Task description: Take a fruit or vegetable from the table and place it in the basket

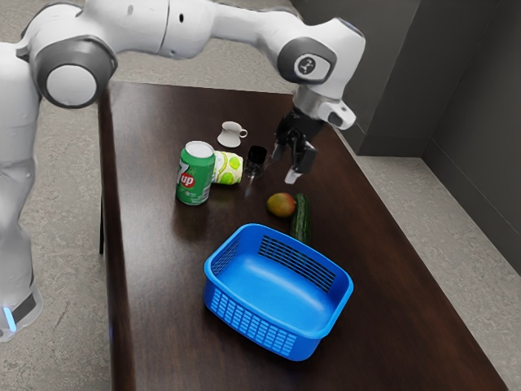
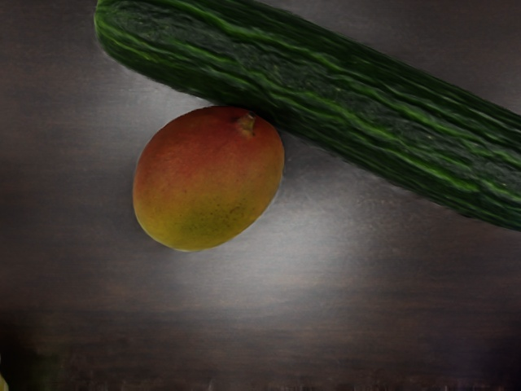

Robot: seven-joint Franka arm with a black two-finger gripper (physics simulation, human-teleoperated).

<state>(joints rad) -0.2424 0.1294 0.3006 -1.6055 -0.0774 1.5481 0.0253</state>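
Above the table (image 1: 155, 293), the black gripper (image 1: 286, 164) hangs with its fingers apart and nothing visible between them. A red-yellow mango (image 1: 281, 204) lies on the tabletop, lower than the fingers and toward the basket. Right beside it is a long dark green cucumber (image 1: 301, 217), its far part hidden behind the basket rim. The wrist view shows the mango (image 2: 208, 179) with its stem end against or very near the cucumber (image 2: 326, 98). The blue basket (image 1: 254, 322) stands upright, with nothing visible inside.
A green 7up can (image 1: 194, 175), a white-and-green container (image 1: 229, 168) and a dark glass (image 1: 256, 160) stand or lie close together toward the exterior view's left of the gripper. A white cup (image 1: 230, 135) is behind them. The table's long edge runs past the cucumber's side.
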